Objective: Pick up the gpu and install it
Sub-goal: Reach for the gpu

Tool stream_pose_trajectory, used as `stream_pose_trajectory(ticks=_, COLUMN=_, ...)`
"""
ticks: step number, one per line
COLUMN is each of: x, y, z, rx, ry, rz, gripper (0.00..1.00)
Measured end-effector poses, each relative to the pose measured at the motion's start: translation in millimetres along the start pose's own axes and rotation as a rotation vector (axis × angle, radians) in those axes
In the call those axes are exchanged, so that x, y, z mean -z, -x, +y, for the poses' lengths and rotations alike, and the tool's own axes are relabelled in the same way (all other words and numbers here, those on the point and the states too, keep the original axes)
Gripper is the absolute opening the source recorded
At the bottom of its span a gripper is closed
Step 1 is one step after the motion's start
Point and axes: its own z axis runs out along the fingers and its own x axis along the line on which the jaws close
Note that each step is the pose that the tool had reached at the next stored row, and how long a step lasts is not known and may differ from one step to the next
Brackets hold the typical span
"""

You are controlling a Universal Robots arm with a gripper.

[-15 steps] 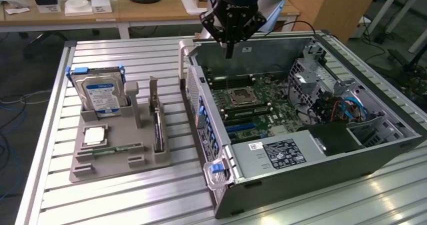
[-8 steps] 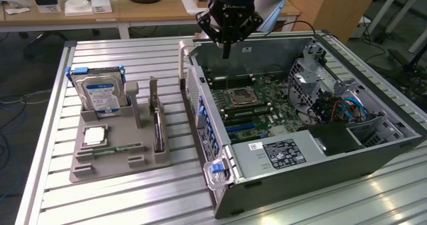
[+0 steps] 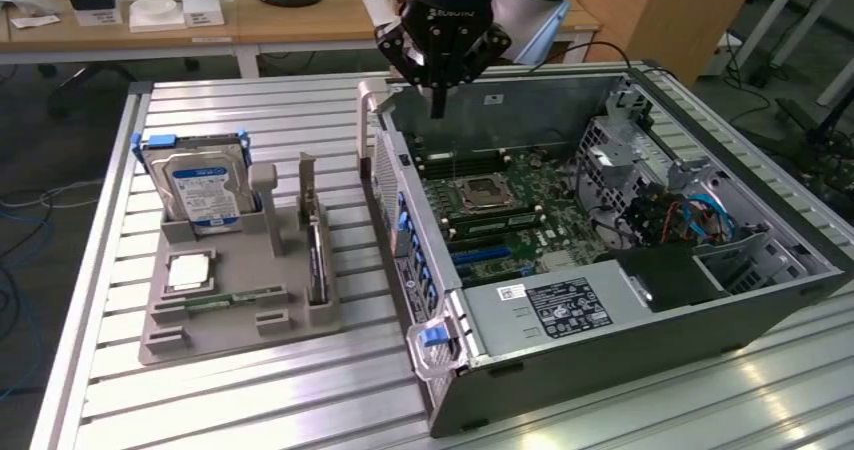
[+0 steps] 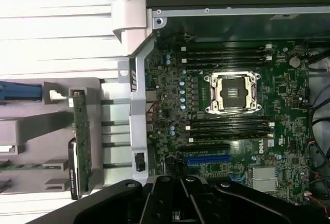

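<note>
Standing on its long edge in a slot of the grey holder tray (image 3: 200,335), the gpu (image 3: 316,255): thin dark card, silvery bracket at one end, untouched. Handling, by judgement: light, stiff, fragile at its components and edge contacts; best taken by the bare upper edge of the board, near the middle, clear of the bracket. Tray neighbours: blue-labelled hard drive (image 3: 200,185) upright toward the exterior view's left; memory stick (image 3: 234,297) standing on its long edge nearby. Hand (image 3: 435,105): pinched narrow, holding nothing, hanging above the open computer case (image 3: 601,370) near its tray-side wall, well apart from the card. Motherboard (image 3: 507,210) exposed inside, blue expansion slot (image 4: 209,159) vacant. All on the slatted metal tabletop (image 3: 267,400)
</note>
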Motion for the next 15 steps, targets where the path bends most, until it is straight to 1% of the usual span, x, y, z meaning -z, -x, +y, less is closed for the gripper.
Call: stream_pose_trajectory(ticks=15, x=0.5, y=-34.1, z=-1.6, rx=0.0, ry=0.0, rz=-0.0005, gripper=0.11)
